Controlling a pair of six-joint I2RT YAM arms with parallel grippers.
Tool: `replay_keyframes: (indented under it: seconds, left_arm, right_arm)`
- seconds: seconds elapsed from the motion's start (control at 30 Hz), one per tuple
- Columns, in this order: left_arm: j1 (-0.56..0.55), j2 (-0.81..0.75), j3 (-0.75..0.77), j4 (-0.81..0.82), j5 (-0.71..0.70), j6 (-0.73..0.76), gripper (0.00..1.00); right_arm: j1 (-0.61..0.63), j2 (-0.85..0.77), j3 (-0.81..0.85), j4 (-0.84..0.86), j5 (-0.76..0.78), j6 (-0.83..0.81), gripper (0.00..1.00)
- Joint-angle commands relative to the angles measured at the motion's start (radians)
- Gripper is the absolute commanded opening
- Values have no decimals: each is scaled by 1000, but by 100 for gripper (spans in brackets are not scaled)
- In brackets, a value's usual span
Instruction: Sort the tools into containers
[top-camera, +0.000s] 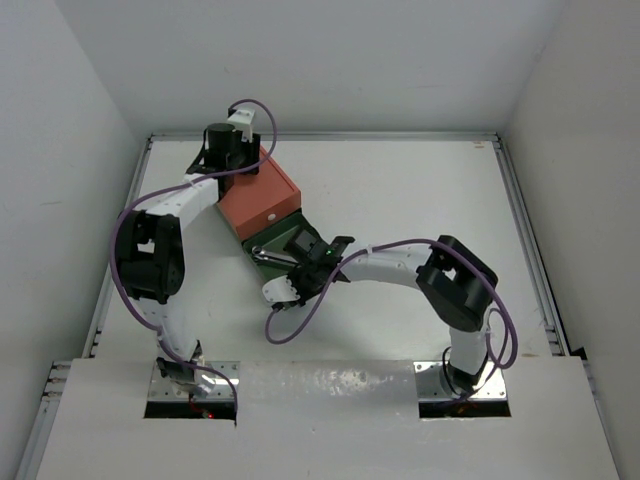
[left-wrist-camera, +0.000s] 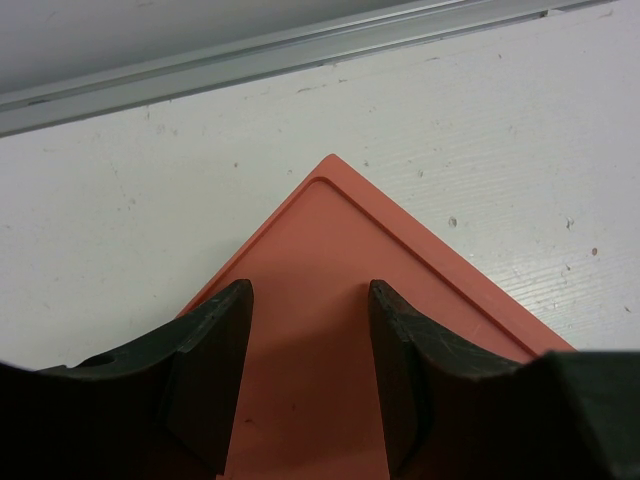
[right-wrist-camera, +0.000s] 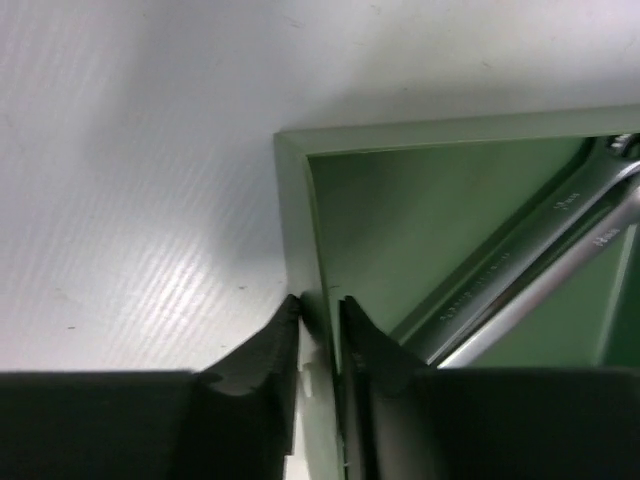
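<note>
The right gripper, at six o'clock, clamps a thin wall. The left gripper, jaws apart and empty, sits over the orange-red drawer. The wall belongs to the green drawer. A skewed push could jam it, jolting the wrenches inside at three o'clock.

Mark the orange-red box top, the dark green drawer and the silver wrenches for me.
Orange-red plastic box (left-wrist-camera: 330, 300): left wrist view, flat top face.
Dark green plastic drawer (right-wrist-camera: 420, 135): right wrist view, top rim.
Silver metal wrenches (right-wrist-camera: 560, 272): right wrist view, brighter shaft.
</note>
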Motion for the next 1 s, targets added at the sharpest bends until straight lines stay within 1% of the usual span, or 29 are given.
replay_keyframes:
  seconds: [0.0,0.13,0.23,0.5,0.67,0.83,0.97]
  left_arm:
    - [26,78,-57,-263,-51,43,47]
    - [26,83,-63,-263,-48,46,47]
    - [24,89,-63,-265,-45,46,47]
    - [26,94,-60,-266,-40,52,47]
    - [24,101,-75,-265,-22,60,47]
    - [24,120,-80,-269,-25,61,47]
    - [23,127,-77,-268,-25,61,47]
  right_arm:
    - [-20,16,67,24,6,-12,18]
    - [-22,14,83,15,-8,-24,11]
    - [-23,23,104,1,4,-84,6]
    - [-22,63,202,-23,21,-133,0]
    - [-22,49,201,39,125,-159,0]
    - [-21,23,219,53,159,-164,0]
    - [-20,22,224,115,183,-165,0]
